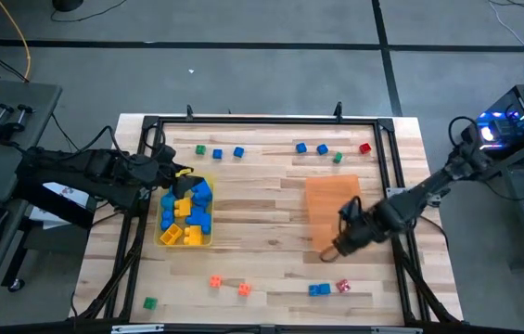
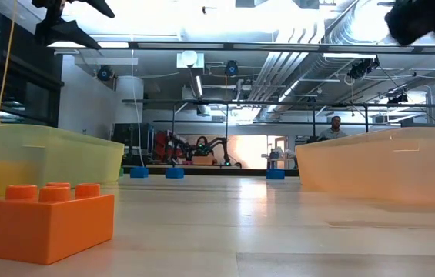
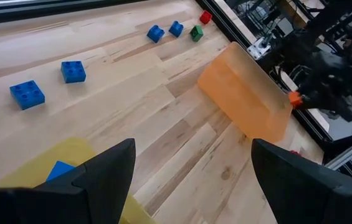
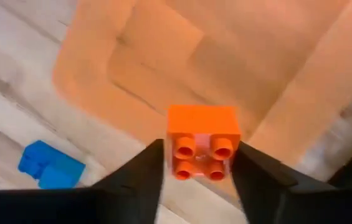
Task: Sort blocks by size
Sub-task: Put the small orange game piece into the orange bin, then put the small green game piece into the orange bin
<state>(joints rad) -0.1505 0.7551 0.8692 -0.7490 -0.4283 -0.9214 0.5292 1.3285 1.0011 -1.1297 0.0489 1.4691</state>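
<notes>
Nearest the low camera, one orange brick (image 2: 45, 219) is seen on the wooden table (image 2: 279, 231), with the yellow tray (image 2: 48, 158) behind it on one side and the orange tray (image 2: 386, 165) on the other. Along the near edge, a green cube (image 1: 149, 302), two orange cubes (image 1: 229, 285), a blue brick (image 1: 319, 290) and a red cube (image 1: 343, 287) are scattered, each apart from the trays. Mid-table, the right gripper (image 4: 195, 180) is held above the near end of the orange tray (image 1: 332, 209), its jaws closed on a small orange cube (image 4: 201, 140) that is pinched between the two fingers (image 4: 135, 180). No blocks are seen inside the orange tray. At the left, the yellow tray (image 1: 171, 239) is filled with blue and yellow bricks (image 1: 190, 206), and the left gripper (image 3: 188, 180) is held over its far end with jaws wide apart and nothing between them. Along the far edge, a green cube (image 1: 201, 150), two blue bricks (image 1: 227, 152), two more blue bricks (image 1: 311, 147), another green cube (image 1: 338, 157) and a red cube (image 1: 364, 147) are laid loosely in a row.
</notes>
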